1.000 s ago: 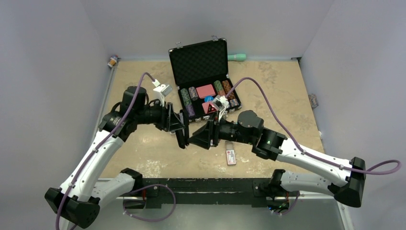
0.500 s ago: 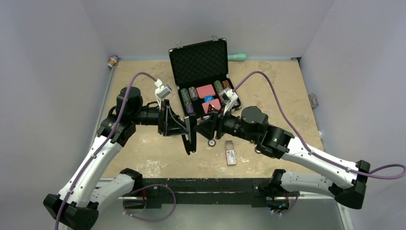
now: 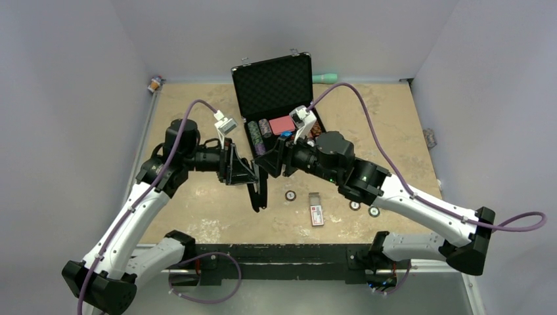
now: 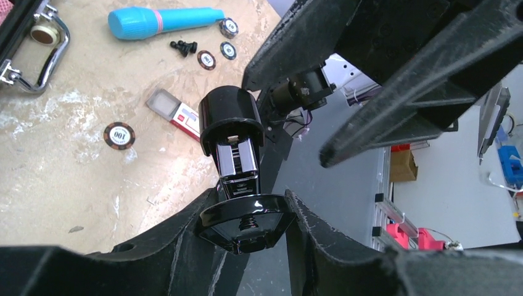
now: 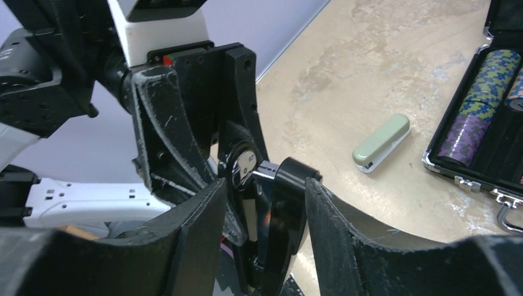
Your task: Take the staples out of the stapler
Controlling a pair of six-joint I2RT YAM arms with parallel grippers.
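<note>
The left pincer [image 4: 250, 198] is clamped on the black base of the stapler [image 4: 231, 117], holding it in the air above the table [image 3: 197, 197]. The stapler's silvery rail shows just beyond the fingers. The right pincer [image 5: 264, 184] faces it from the other side with its fingers spread. The stapler's black top sits between them, close against one finger and clear of the other. Below and to the right pincer's side, a small red-and-white box [image 3: 316, 213] and a poker chip [image 3: 289, 195] lie on the table.
</note>
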